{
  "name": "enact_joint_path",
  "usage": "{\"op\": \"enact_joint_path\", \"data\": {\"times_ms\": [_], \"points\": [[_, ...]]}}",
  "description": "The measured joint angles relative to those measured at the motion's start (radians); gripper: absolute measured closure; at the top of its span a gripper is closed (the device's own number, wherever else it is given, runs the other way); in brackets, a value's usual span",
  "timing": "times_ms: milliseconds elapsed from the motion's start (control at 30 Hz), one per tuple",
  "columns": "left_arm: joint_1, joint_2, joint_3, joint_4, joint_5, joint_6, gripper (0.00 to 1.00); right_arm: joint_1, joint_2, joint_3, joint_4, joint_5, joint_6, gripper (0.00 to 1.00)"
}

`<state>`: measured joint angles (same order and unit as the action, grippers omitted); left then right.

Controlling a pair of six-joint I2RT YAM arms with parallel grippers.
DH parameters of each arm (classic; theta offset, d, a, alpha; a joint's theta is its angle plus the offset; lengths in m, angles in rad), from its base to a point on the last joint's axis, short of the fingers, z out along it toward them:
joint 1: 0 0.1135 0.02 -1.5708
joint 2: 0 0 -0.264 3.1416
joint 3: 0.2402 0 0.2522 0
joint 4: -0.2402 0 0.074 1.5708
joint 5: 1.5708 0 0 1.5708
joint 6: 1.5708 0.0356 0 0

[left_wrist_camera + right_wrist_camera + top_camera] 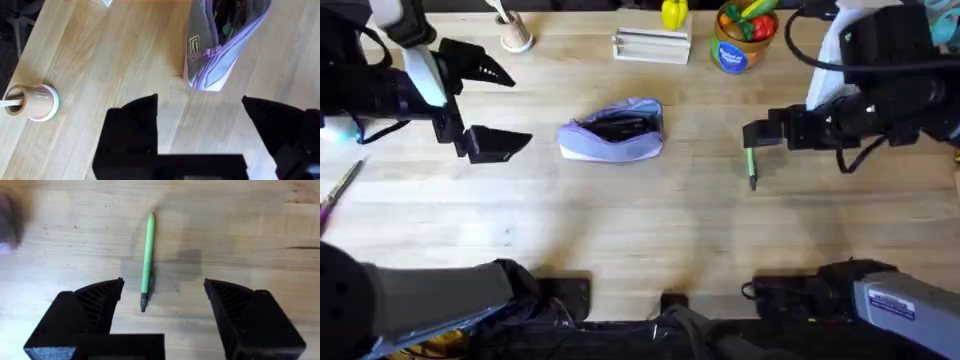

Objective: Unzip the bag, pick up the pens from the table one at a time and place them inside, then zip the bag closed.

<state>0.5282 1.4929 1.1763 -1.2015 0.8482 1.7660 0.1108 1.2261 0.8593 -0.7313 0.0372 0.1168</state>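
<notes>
A robot test bench, most likely in a lab.

Two black robot arms are mounted at the near edge of a pale plank counter [620,220], with loose cables bunched between their bases. Along the far edge stand odd practice props: a tub of toy fruit [744,36], a small cup with a stick [516,38], and what looks like a clear plastic rack [652,45], though it is blurred.

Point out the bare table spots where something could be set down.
Bare wood spans the table between the bag and the arm bases, and between the bag and the pen. It is crowded along the far edge by the cup, the box and the toy bowl.
</notes>
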Motion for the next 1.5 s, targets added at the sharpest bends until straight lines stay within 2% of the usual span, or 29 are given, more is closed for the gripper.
{"op": "enact_joint_path", "data": {"times_ms": [200, 567, 800, 1000, 1133, 1200, 1367, 1500], "points": [[0.0, 0.0, 0.0, 0.0, 0.0, 0.0, 0.008, 0.013, 0.046, 0.0, 0.046, 0.017, 0.072, 0.005], [0.0, 0.0, 0.0, 0.0, 0.0, 0.0, 0.007, 0.127, 0.179, 0.0, 0.157, 0.142, 0.202, 0.004], [0.0, 0.0, 0.0, 0.0, 0.0, 0.0, 0.008, 0.13, 0.295, 0.001, 0.164, 0.15, 0.272, 0.005], [0.0, 0.0, 0.0, -0.001, 0.0, 0.0, 0.008, 0.13, 0.316, 0.015, 0.158, 0.144, 0.287, 0.044], [0.0, 0.0, 0.0, -0.001, 0.0, 0.0, 0.007, 0.135, 0.326, 0.026, 0.156, 0.132, 0.288, 0.176], [0.0, 0.0, 0.0, -0.002, 0.0, 0.0, 0.007, 0.137, 0.328, 0.028, 0.159, 0.132, 0.289, 0.276], [0.0, 0.0, 0.0, -0.004, 0.0, 0.0, 0.007, 0.136, 0.333, 0.031, 0.164, 0.145, 0.296, 0.686], [0.0, 0.0, 0.0, -0.004, 0.0, 0.0, 0.007, 0.134, 0.334, 0.031, 0.16, 0.165, 0.295, 0.83]]}}
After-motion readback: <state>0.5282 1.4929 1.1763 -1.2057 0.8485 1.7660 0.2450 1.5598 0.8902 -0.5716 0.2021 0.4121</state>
